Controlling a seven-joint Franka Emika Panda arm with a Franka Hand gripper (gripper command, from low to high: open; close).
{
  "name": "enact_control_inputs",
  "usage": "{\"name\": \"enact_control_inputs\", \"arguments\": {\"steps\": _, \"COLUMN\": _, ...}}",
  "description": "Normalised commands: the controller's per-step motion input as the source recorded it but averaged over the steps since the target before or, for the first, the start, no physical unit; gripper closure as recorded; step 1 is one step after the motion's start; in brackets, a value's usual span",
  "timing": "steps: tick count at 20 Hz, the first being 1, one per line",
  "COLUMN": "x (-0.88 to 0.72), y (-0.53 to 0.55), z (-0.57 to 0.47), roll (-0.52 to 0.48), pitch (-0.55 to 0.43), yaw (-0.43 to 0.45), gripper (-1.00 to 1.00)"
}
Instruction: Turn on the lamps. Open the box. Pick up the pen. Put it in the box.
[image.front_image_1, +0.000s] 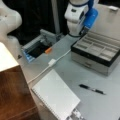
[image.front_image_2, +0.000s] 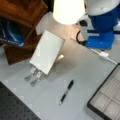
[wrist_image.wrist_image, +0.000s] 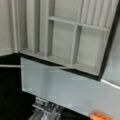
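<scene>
Wrist view: box (wrist_image.wrist_image: 75, 45) rim; open tray

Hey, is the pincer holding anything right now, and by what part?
Nothing that shows. The pen lies untouched on the table, and the box is open. The pincer itself is in view.

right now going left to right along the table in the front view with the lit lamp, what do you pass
Spiral notebook → pen → open box at the right edge. The lit lamp hangs above, at the top of the view. The hand shows at the upper right in this view.
</scene>
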Motion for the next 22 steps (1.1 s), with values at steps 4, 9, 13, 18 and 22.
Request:
{"name": "enact_control_inputs", "arguments": {"steps": 4, "x": 0.07, "y": -0.35, "z": -0.08, "roll": -0.314, "pitch": -0.002, "yaw": 0.215, "gripper": -1.00}}
{"name": "enact_control_inputs", "arguments": {"steps": 9, "x": 0.15, "y": -0.26, "z": -0.17, "roll": -0.325, "pitch": -0.054, "yaw": 0.210, "gripper": -1.00}}
{"name": "enact_control_inputs", "arguments": {"steps": 13, "x": 0.19, "y": -0.26, "z": -0.32, "roll": -0.350, "pitch": -0.107, "yaw": 0.209, "gripper": -1.00}}
{"name": "enact_control_inputs", "arguments": {"steps": 18, "x": 0.13, "y": -0.25, "z": -0.33, "roll": -0.320, "pitch": -0.113, "yaw": 0.235, "gripper": -1.00}}
{"name": "enact_control_inputs", "arguments": {"steps": 22, "x": 0.08, "y": -0.29, "z": -0.25, "roll": -0.184, "pitch": -0.069, "yaw": 0.326, "gripper": -1.00}}
